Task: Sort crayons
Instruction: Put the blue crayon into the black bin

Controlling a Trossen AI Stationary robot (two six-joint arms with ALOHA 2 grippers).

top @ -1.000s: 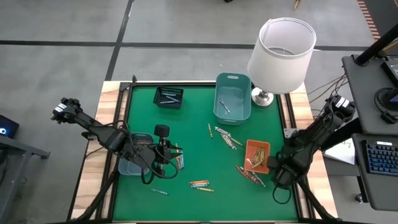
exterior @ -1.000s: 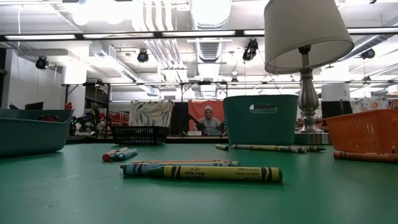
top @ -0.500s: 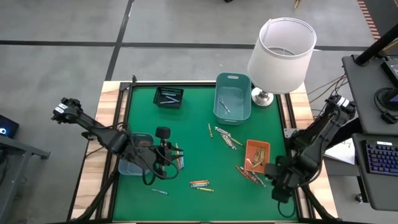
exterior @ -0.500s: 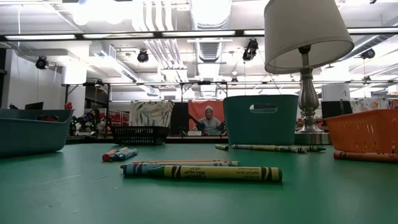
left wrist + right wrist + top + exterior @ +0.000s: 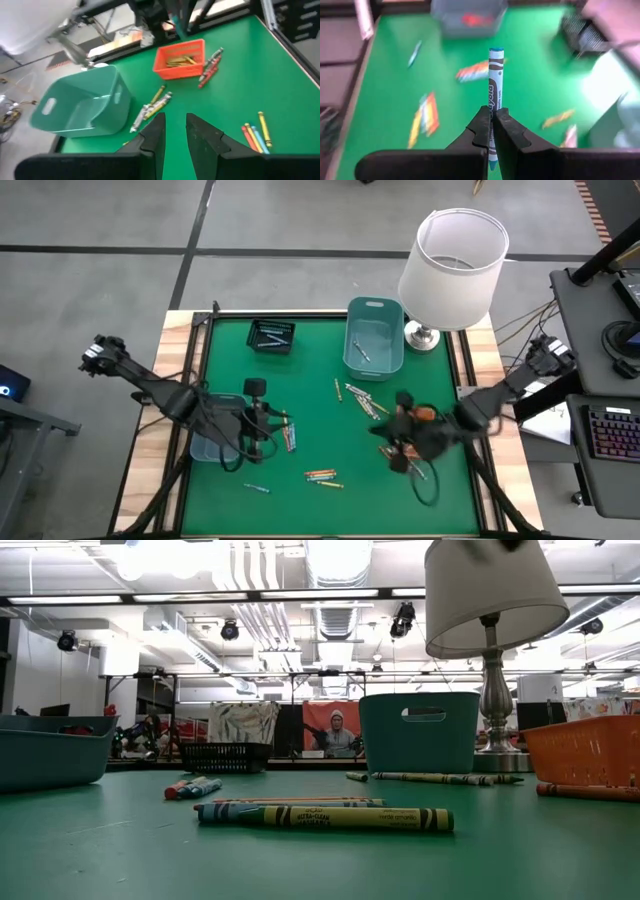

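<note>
Crayons lie loose on the green table in small groups: near the middle (image 5: 362, 400), near the front (image 5: 320, 476), by the left gripper (image 5: 288, 435) and beside the orange tray (image 5: 413, 430). My right gripper (image 5: 395, 442) is over the table by the orange tray, shut on a blue-green crayon (image 5: 495, 75). My left gripper (image 5: 262, 420) hovers next to a pale teal tray (image 5: 212, 445); its fingers (image 5: 175, 135) are slightly apart and empty. My right gripper pinches the blue-green crayon between its two fingers on the crayon's back half (image 5: 493, 114). The crayon lies along the fingers, and its front end (image 5: 496, 51) sticks out past the fingertips. It is lifted clear of the table, pointing toward the table's left side.
A teal bin (image 5: 375, 335) and a white-shaded lamp (image 5: 452, 265) stand at the back right. A black basket (image 5: 271, 336) stands at the back left. In the low view, crayons (image 5: 325, 818) lie in front, and a person shows far behind the table.
My right arm has swung quickly from the table's right near corner toward the middle, to beside the orange tray, carrying the crayon. My left gripper has kept nearly still.
</note>
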